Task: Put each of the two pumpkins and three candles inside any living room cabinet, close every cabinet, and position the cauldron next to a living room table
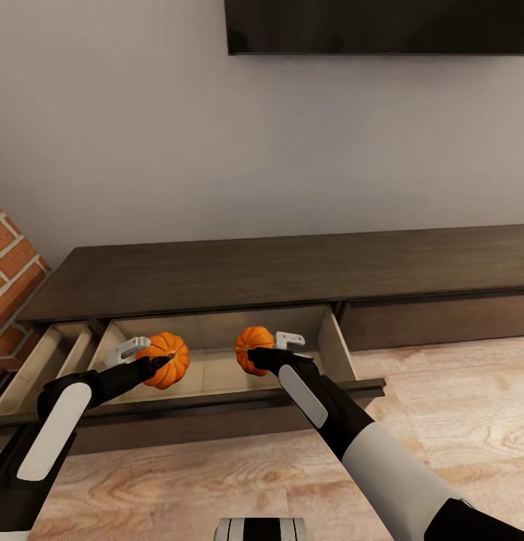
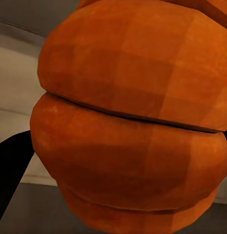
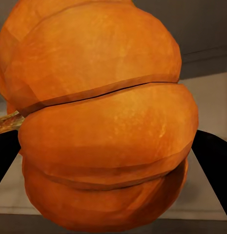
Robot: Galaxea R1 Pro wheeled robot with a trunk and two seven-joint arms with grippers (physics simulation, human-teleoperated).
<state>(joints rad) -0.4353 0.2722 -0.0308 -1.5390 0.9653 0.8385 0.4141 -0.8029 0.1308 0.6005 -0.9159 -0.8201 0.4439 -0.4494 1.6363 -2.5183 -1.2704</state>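
Observation:
Two bright-orange ribbed pumpkins hang over the open pale-beige drawer [image 1: 333,342] of the long dark-brown cabinet [image 1: 292,270]. My left gripper [image 1: 163,361] is shut on the left pumpkin [image 1: 170,353], whose ribs loom close in the left wrist view [image 2: 128,122] with a dark finger [image 2: 10,170] at its side. My right gripper [image 1: 253,353] is shut on the right pumpkin [image 1: 251,342]; in the right wrist view this pumpkin [image 3: 103,122] sits between two dark fingers [image 3: 213,161]. Candles, cauldron and table are out of view.
A second, narrower drawer [image 1: 44,361] stands open at the cabinet's left end, beside the red-brick fireplace [image 1: 10,263]. A closed drawer front [image 1: 435,319] lies to the right. The wall TV [image 1: 378,26] hangs above. Light wood floor [image 1: 442,398] stretches in front.

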